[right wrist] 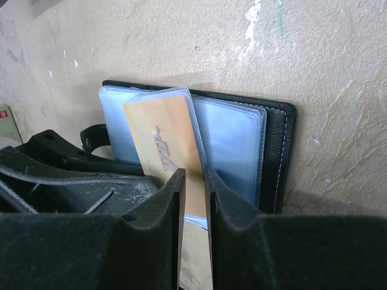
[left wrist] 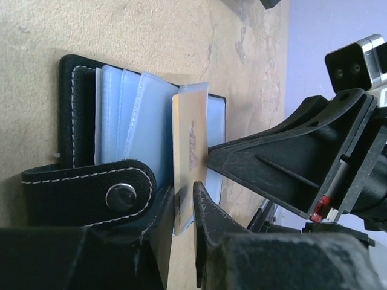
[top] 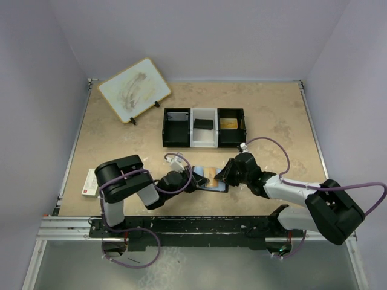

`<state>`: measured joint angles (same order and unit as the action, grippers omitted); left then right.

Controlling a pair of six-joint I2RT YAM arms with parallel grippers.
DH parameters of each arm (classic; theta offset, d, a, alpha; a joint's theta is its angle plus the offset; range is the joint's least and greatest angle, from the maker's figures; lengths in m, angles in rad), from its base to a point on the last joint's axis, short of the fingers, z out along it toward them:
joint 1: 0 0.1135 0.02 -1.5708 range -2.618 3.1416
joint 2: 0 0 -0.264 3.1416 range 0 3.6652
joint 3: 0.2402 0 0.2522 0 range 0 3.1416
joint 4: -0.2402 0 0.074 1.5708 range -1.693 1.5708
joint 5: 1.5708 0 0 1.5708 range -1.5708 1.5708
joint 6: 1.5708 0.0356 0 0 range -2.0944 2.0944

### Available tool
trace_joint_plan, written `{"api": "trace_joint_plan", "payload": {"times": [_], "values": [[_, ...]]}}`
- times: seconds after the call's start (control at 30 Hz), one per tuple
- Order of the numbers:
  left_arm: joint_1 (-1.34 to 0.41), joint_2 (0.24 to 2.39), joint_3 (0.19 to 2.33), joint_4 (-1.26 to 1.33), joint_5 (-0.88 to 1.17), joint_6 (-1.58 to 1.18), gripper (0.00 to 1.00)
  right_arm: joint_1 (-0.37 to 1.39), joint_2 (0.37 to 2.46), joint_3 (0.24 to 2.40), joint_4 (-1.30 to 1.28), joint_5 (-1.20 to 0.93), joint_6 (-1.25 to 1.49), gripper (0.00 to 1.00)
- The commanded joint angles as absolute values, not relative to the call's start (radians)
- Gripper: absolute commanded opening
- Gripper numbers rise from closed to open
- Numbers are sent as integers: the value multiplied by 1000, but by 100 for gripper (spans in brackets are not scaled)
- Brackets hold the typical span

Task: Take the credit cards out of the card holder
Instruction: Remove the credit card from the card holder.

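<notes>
Card holder (right wrist: pixel 275 151) open flat; right end effector pinches orange card's (right wrist: pixel 166 151) sleeve edge, left closing at the card, tray (top: pixel 204 127) well apart.

Pale lavender walls (top: pixel 199 36) enclose a beige, marbled table (top: pixel 272 115) on three sides, under soft, even light, with a metal rail (top: pixel 66 226) at the near edge.

Both end effectors (top: pixel 181 176) (top: pixel 225 172) nearly closed, converging
</notes>
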<state>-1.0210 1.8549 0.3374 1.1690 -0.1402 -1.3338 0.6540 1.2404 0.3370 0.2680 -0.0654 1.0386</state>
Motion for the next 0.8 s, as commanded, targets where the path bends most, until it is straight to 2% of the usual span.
{"api": "trace_joint_plan", "payload": {"times": [0.0, 0.17, 0.53, 0.77], "values": [[-1017, 1866, 337, 1239, -131, -1350, 11, 656, 1263, 294, 138, -39, 1031, 23], [-1017, 1813, 315, 1194, -153, -1336, 0, 656, 1292, 293, 140, -22, 1033, 23], [-1017, 1678, 309, 1009, -191, -1282, 0, 656, 1299, 313, 113, -4, 1020, 22], [-1017, 1575, 330, 798, -221, -1229, 0, 655, 1275, 320, 95, 0, 1016, 22]]}}
